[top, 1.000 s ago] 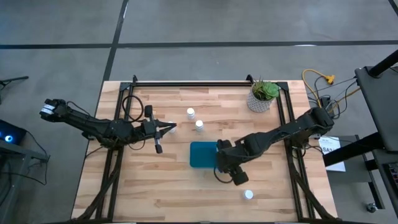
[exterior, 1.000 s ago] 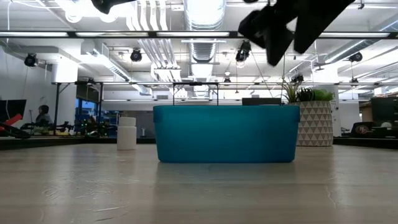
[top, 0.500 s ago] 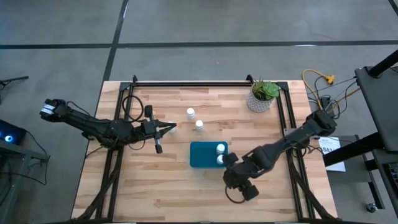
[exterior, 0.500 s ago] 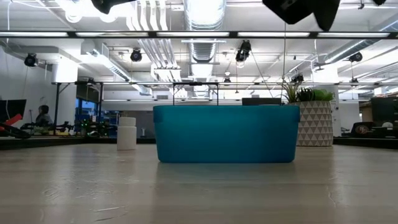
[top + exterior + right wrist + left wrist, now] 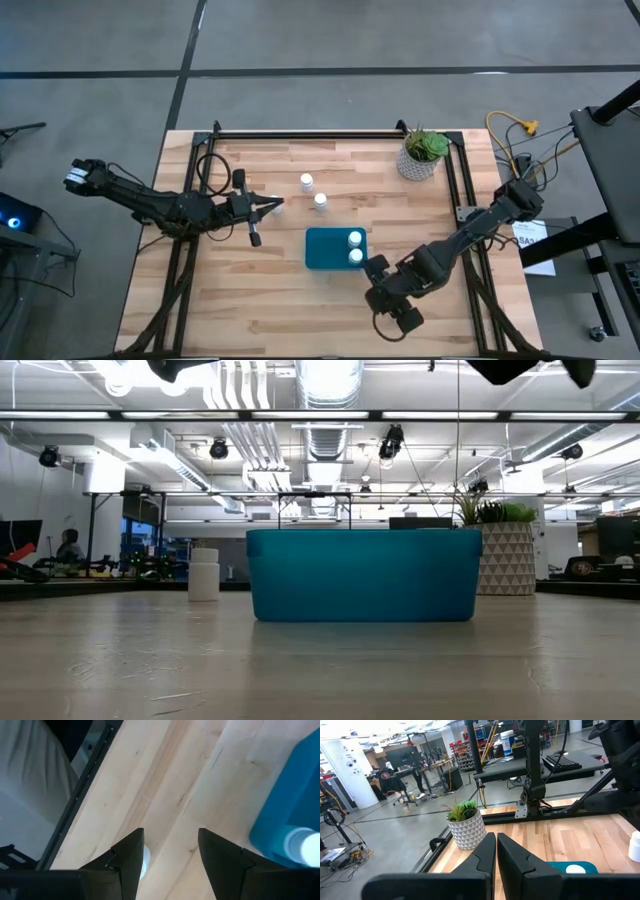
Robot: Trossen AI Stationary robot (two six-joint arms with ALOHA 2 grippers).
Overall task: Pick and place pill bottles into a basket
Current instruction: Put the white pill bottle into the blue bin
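The teal basket (image 5: 327,249) stands on the table's middle and holds two white pill bottles (image 5: 355,239) (image 5: 354,256). Two more bottles (image 5: 306,182) (image 5: 320,201) stand on the wood behind it. My right gripper (image 5: 400,316) is open, above the table near the front, to the right of the basket. In its wrist view (image 5: 171,840) a white bottle (image 5: 144,861) on the wood shows partly behind one finger, and a basket corner (image 5: 285,815) shows with a bottle (image 5: 304,845) in it. My left gripper (image 5: 277,204) is shut and empty, left of the basket.
A white patterned plant pot (image 5: 420,160) stands at the far right corner. Black frame rails (image 5: 300,133) run along the far edge and both sides. In the low view the basket (image 5: 365,575) fills the middle, with one bottle (image 5: 204,575) left of it.
My right gripper has gone from beside the basket's right end toward the table's near edge and a little right, uncovering the two bottles in the basket and now covering the bottle near the front edge. In the low view it has drawn up toward the picture's top.
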